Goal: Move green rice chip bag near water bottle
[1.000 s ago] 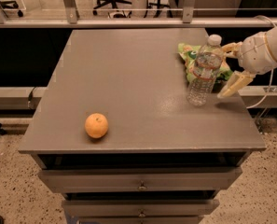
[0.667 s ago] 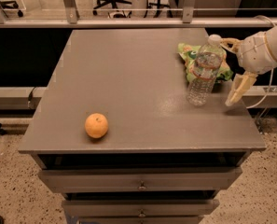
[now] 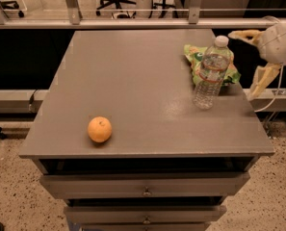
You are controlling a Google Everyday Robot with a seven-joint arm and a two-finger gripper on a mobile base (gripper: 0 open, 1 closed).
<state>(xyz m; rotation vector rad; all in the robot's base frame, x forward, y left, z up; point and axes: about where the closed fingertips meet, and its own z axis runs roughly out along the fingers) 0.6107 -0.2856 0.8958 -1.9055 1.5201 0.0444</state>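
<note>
The green rice chip bag (image 3: 196,57) lies on the right side of the grey table, right behind the water bottle and partly hidden by it. The water bottle (image 3: 210,74) stands upright, clear with a white cap. My gripper (image 3: 248,64) is at the right edge of the view, beyond the table's right side and apart from the bag. Its two tan fingers are spread wide, one pointing left at the top (image 3: 242,34) and one hanging down (image 3: 259,82). It holds nothing.
An orange (image 3: 99,129) sits near the table's front left. The grey table (image 3: 133,81) has drawers below its front edge. A metal rail and office chairs stand behind the table. A cable hangs at the right.
My gripper has drawn back to the right, away from the bag and bottle, past the table's right edge. The bag, bottle and orange have stayed in place.
</note>
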